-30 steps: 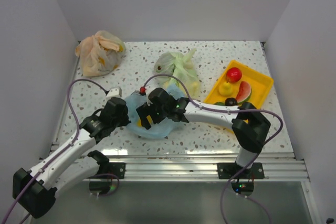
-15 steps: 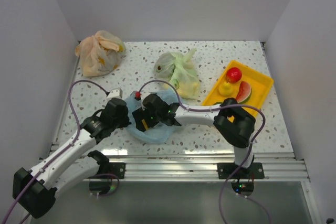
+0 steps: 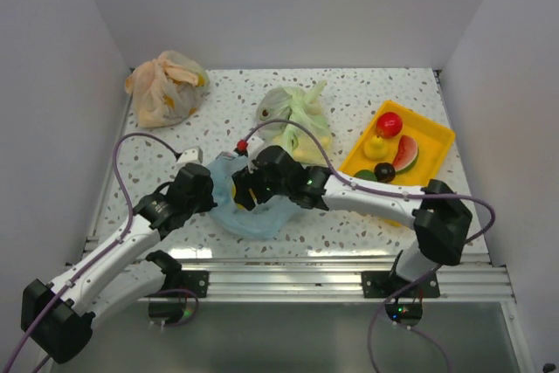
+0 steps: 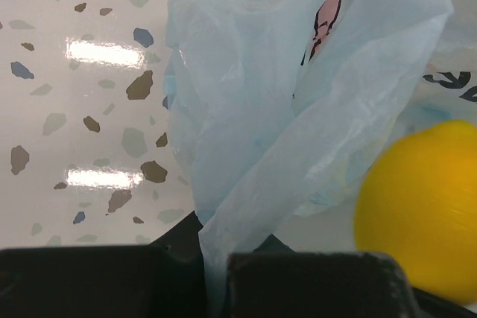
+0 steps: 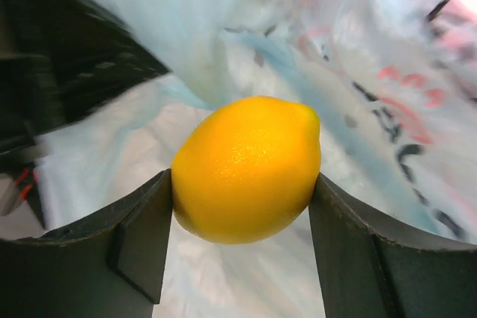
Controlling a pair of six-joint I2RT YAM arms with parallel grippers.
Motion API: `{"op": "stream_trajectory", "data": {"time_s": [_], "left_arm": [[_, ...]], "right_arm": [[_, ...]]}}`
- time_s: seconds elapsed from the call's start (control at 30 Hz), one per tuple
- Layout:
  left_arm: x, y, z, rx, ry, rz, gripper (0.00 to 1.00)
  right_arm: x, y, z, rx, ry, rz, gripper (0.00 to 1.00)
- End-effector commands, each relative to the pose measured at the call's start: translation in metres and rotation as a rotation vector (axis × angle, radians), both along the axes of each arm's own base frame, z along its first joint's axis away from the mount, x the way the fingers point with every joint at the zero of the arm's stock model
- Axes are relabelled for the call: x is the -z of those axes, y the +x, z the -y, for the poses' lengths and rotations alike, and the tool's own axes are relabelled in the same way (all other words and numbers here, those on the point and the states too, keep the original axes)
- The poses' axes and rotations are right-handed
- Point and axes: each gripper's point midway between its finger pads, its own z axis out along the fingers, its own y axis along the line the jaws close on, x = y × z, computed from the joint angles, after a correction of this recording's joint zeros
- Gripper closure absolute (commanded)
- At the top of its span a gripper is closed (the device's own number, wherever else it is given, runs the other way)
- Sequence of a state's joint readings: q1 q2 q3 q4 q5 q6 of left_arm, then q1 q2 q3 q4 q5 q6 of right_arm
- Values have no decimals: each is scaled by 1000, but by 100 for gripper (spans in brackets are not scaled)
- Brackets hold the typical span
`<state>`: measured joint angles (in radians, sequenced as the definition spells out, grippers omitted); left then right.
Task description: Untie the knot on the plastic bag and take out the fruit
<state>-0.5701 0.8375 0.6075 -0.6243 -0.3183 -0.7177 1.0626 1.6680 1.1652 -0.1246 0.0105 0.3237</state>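
Gripping the lemon (image 5: pixel 246 169) across its smooth, rigid middle, our right hand (image 5: pixel 240 206) has it inside the plastic bag (image 4: pixel 246 72); we judge it light but slippery, while our left hand (image 4: pixel 216 281) clamps the flimsy rim over the table (image 4: pixel 74 109)

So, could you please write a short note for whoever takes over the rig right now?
Left gripper: shut on a fold of the blue bag.
Right gripper: closed on the lemon, both fingers touching it, at the open bag.
Done: the bag appears untied. The apple, pear, watermelon slice, purple fruit and green fruit lie in the yellow tray.
Left: carry the lemon to the tray. Whether more fruit remains in the bag cannot be seen.
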Motion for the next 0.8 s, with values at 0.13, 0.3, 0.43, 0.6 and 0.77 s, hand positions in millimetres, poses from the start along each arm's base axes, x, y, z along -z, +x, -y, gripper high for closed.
{"op": "stream_trajectory", "data": {"time_s": [0.13, 0.3, 0.43, 0.6, 0.77], "left_arm": [[-18, 8, -3, -15, 13, 46, 100], [-18, 8, -4, -15, 20, 42, 100], [-17, 8, -3, -14, 14, 45, 100], [-18, 8, -2, -9, 11, 44, 100], [-19, 8, -2, -7, 8, 49, 100]], "right_arm": [[-129, 25, 50, 101, 46, 327, 85], [-169, 63, 119, 362, -48, 461, 85], [-165, 93, 191, 588, -93, 458, 85], [-138, 117, 279, 873, -76, 387, 84], [-79, 104, 351, 1111, -179, 246, 82]]}}
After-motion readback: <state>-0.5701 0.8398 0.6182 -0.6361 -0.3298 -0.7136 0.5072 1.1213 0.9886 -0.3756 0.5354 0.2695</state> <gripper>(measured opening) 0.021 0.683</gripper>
